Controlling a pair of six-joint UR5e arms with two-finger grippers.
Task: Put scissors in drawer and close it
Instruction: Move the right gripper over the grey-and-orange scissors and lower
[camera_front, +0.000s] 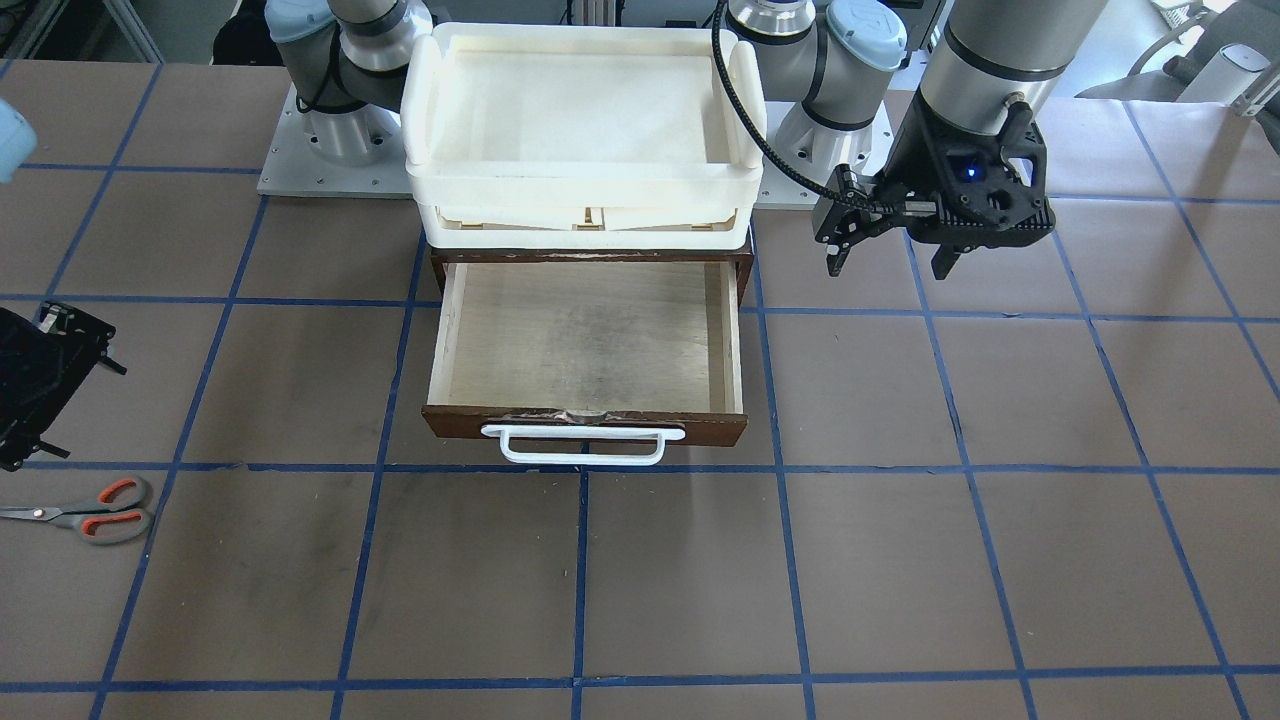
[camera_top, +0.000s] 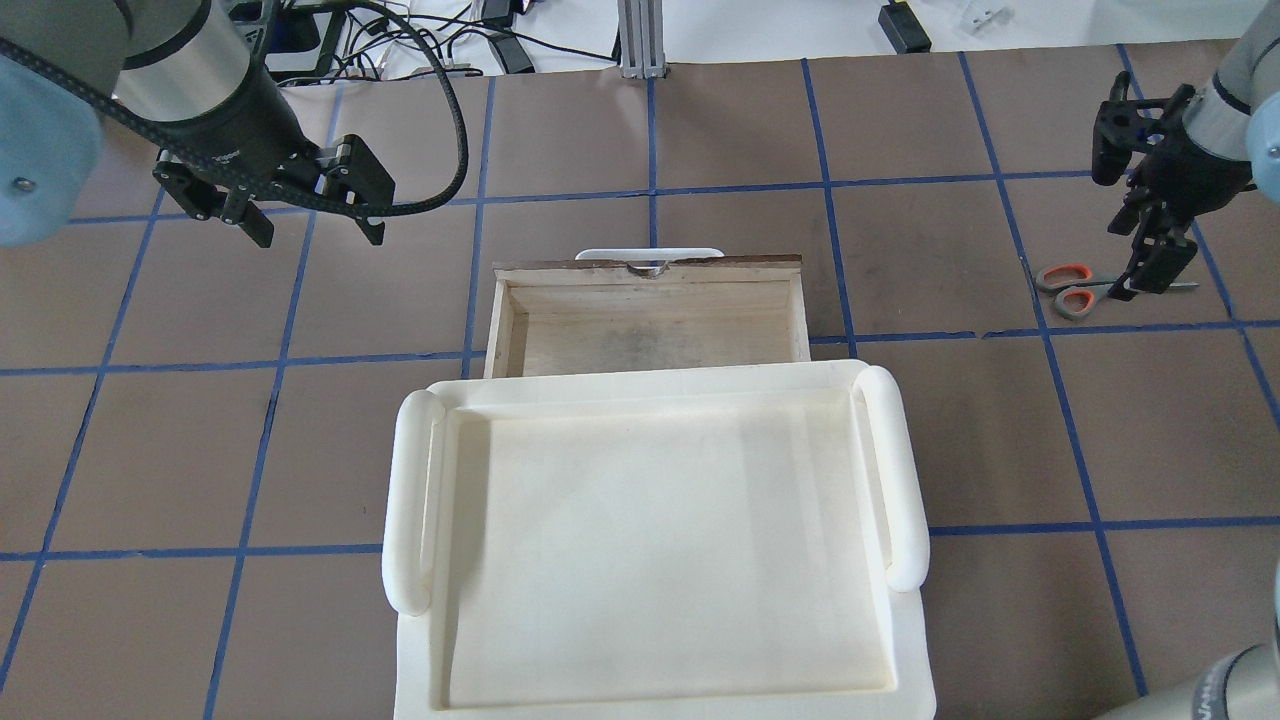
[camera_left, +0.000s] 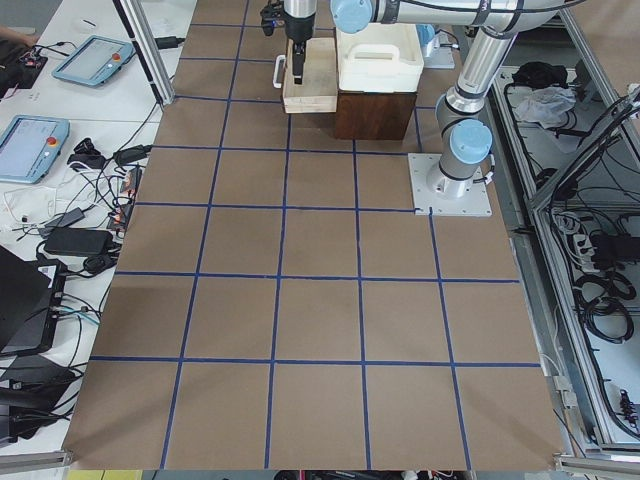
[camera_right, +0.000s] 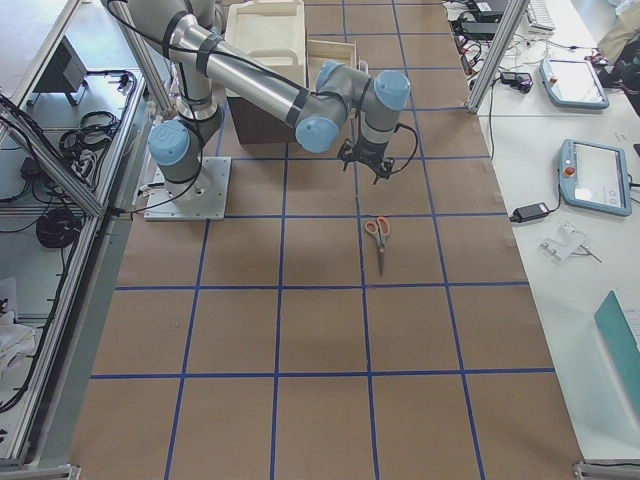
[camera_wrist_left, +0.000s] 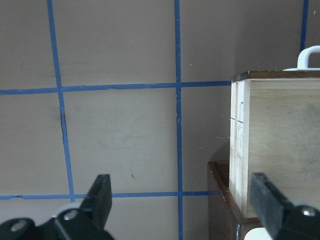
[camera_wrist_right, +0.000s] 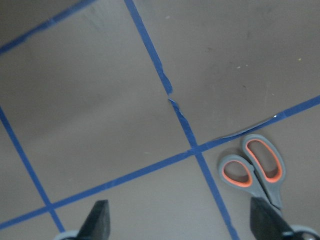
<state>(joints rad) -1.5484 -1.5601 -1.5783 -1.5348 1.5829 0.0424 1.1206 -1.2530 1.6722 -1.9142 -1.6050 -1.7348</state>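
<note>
The scissors, with grey handles lined orange-red, lie flat on the brown table at the robot's right side; they also show in the overhead view and the right wrist view. My right gripper is open and empty, moving well above the table near them; the handles show near one fingertip in its wrist view. The drawer is pulled open and its plywood inside is empty; its white handle faces away from the robot. My left gripper is open and empty, above the table beside the drawer's side.
A cream plastic tray sits on top of the dark cabinet that holds the drawer, and it covers the drawer's rear in the overhead view. Blue tape lines grid the table. Both arm bases stand behind the cabinet.
</note>
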